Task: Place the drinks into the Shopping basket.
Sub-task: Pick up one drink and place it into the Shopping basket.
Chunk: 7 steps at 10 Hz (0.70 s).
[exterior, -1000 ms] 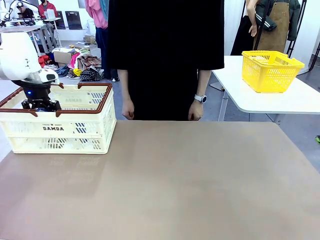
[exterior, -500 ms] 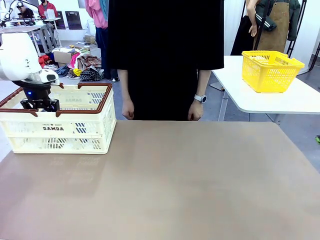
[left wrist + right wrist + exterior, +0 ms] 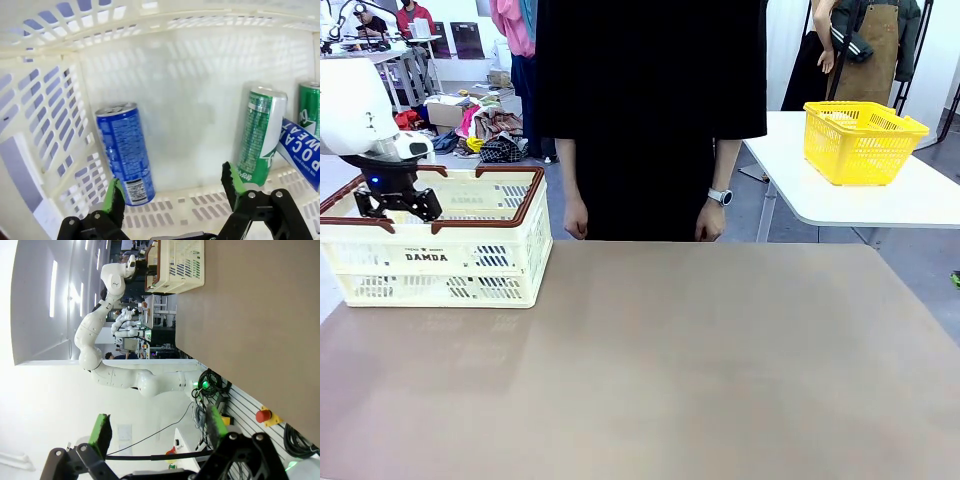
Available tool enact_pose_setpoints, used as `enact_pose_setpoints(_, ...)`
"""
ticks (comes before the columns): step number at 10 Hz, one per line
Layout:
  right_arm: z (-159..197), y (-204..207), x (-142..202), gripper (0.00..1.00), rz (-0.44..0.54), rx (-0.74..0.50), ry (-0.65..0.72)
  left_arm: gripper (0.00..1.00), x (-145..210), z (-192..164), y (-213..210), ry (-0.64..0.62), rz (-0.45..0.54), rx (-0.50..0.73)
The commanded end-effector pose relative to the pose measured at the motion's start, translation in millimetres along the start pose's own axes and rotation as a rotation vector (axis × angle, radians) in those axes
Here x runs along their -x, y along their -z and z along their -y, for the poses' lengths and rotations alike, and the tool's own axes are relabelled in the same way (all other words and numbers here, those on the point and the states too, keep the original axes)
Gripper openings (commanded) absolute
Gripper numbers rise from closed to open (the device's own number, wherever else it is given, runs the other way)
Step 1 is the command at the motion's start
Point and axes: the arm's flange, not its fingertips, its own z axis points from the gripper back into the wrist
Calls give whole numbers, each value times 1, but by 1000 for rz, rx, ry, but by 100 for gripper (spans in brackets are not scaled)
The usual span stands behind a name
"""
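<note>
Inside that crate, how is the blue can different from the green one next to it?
The blue can has a blue wrap with small white print; the green can is green with white markings. The blue can lies alone near the slotted side wall, while the green can lies beside other drinks at the opposite side. Both are slim metal cans with silver ends, lying on the Shopping basket floor.

Picture edge cuts off second green can (image 3: 311, 107).
</note>
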Motion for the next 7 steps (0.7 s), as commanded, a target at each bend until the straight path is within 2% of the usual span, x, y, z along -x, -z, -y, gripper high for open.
enact_pose_setpoints(1, -8, 1, -3, 100, 12, -18, 16, 100, 9, -3, -6, -13, 27, 2)
enact_pose_setpoints(3, -8, 1, -3, 100, 12, -18, 16, 100, 18, -5, -26, -4, 59, 34)
enact_pose_setpoints(5, -8, 1, -3, 100, 12, -18, 16, 100, 41, -6, -67, 0, 152, 73)
enact_pose_setpoints(7, -8, 1, -3, 100, 12, -18, 16, 100, 80, -8, -117, 55, 276, 216)
